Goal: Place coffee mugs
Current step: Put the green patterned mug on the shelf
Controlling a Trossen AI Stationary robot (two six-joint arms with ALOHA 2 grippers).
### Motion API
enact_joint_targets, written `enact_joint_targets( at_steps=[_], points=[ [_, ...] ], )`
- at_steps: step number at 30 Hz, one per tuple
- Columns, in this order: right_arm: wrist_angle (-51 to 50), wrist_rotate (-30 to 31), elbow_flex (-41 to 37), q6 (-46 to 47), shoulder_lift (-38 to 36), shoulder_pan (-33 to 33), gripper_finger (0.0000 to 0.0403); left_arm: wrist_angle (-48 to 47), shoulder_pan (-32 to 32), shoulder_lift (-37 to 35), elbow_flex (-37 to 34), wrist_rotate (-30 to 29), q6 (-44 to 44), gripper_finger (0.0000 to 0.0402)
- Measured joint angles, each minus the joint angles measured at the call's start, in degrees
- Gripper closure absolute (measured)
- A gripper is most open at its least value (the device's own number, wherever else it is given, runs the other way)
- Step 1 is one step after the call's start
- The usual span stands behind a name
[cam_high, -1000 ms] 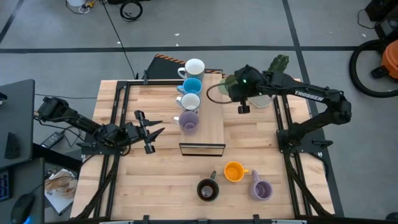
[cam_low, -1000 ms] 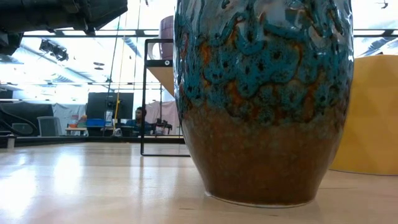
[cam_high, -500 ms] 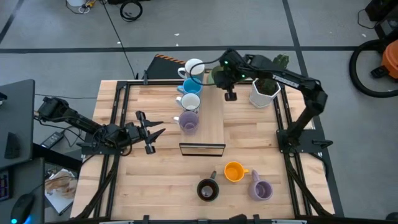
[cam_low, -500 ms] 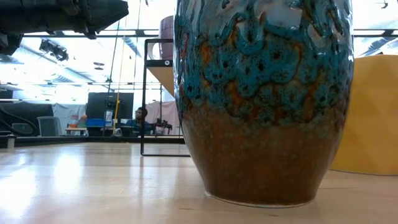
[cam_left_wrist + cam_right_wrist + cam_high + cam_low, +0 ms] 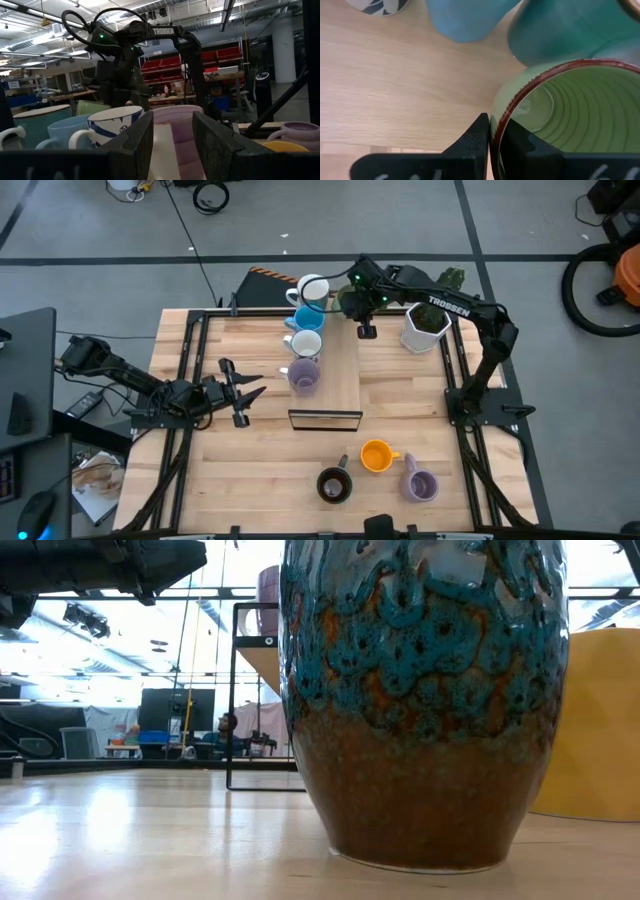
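Note:
My right gripper (image 5: 348,302) is shut on the green mug (image 5: 560,110) over the far end of the raised wooden shelf (image 5: 345,370), right of the blue mug (image 5: 309,316). A row stands on that shelf: white mug (image 5: 313,286), blue, white (image 5: 305,343), lavender (image 5: 303,376). The orange mug (image 5: 376,455), dark brown mug (image 5: 334,484) and second lavender mug (image 5: 420,484) stand on the table's near part. My left gripper (image 5: 250,391) waits open at the table's left, pointing at the shelf. My right gripper holds the green mug by its brown-edged rim (image 5: 496,119), one finger (image 5: 512,140) inside the mug and one (image 5: 479,134) outside, coming from above. The mug stays upright, mouth up; whether its bottom rests on the shelf cannot be told.
A white hexagonal cactus pot (image 5: 425,328) stands at the table's far right, close to my right arm. The shelf's black frame (image 5: 325,419) edges its near end. In the low view the dark brown mug (image 5: 425,700) fills the picture, with the orange mug (image 5: 600,720) beside it.
My right gripper has carried the green mug from over the shelf's right edge toward the table's left and far edge, to the shelf's far end beside the blue mug; the move slowed in the last half second. The cactus pot now shows uncovered.

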Motion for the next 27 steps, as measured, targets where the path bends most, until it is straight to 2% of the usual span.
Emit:
enact_joint_targets(
  at_steps=[14,27],
  points=[
    [0.91,2.61,0.0,1.05,-0.11,-0.01,0.0344,-0.78,0.0,0.0,0.0,0.0,0.0,0.026],
    [2.62,8.25,-0.04,2.25,-0.13,0.19,0.0265,-0.76,0.0,0.0,0.0,0.0,0.09,0.026]
  ],
)
